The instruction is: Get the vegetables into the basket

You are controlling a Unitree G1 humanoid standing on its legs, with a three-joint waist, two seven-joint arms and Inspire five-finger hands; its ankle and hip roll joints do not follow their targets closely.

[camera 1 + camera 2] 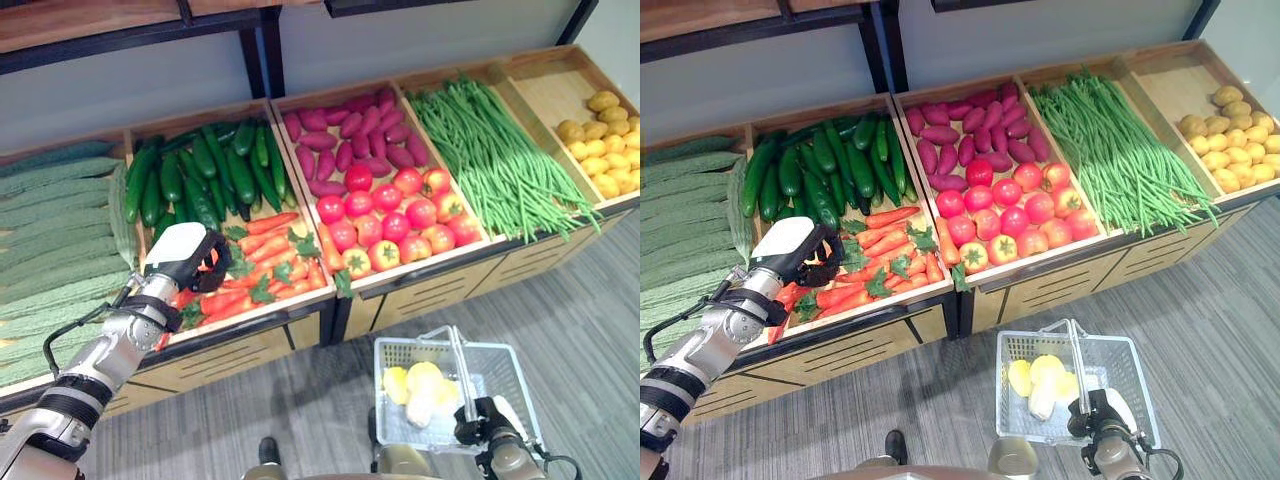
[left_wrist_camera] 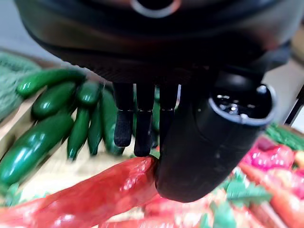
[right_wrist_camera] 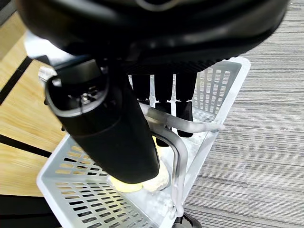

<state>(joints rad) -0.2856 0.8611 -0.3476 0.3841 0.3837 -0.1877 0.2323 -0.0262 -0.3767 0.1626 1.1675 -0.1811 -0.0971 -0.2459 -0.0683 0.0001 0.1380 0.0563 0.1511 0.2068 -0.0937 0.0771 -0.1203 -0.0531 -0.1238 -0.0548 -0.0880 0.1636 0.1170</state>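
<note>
The left hand [image 1: 185,258] hangs over the carrot bin, fingers and thumb closed and empty near a red pepper [image 2: 90,197] beside the carrots [image 1: 270,262] and below the cucumbers [image 1: 205,170]. The right hand [image 1: 480,418] grips the handle [image 3: 166,128] of the basket [image 1: 500,365] over the floor, with yellow vegetables [image 1: 420,385] inside.

A grocery shop: wooden produce bins [image 1: 420,275] filled with vegetables.
</note>
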